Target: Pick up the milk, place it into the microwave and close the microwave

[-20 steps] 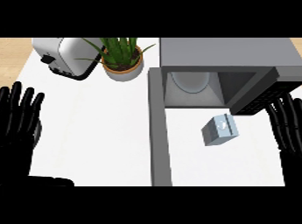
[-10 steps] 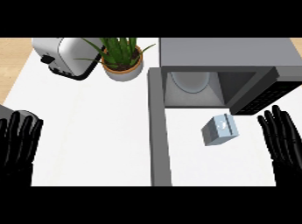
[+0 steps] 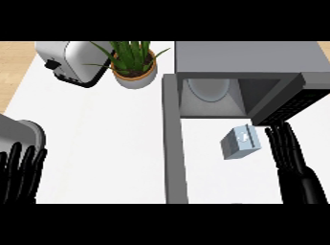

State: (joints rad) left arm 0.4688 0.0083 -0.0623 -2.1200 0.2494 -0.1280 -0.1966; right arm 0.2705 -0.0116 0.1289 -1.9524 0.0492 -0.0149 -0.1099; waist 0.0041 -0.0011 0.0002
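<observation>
The milk (image 3: pixel 239 142) is a small grey-blue carton lying on the white counter, just in front of the microwave (image 3: pixel 247 76). The microwave's door (image 3: pixel 292 98) stands swung open to the left, showing the cavity with its round turntable (image 3: pixel 208 89). My right hand (image 3: pixel 289 152) is open, fingers straight and pointing away from me, close beside the carton on its right without touching it. My left hand (image 3: pixel 13 173) is open at the lower left edge, fingers up, far from the carton.
A silver toaster (image 3: pixel 70 62) sits at the far left and a potted plant (image 3: pixel 133 64) beside it. The microwave's open door runs down the counter left of the milk. A grey rounded object (image 3: pixel 16 131) shows at the left edge.
My right hand has moved left toward the milk carton. My left hand has sunk lower toward the view's bottom edge. The grey object has moved further into sight at left.
</observation>
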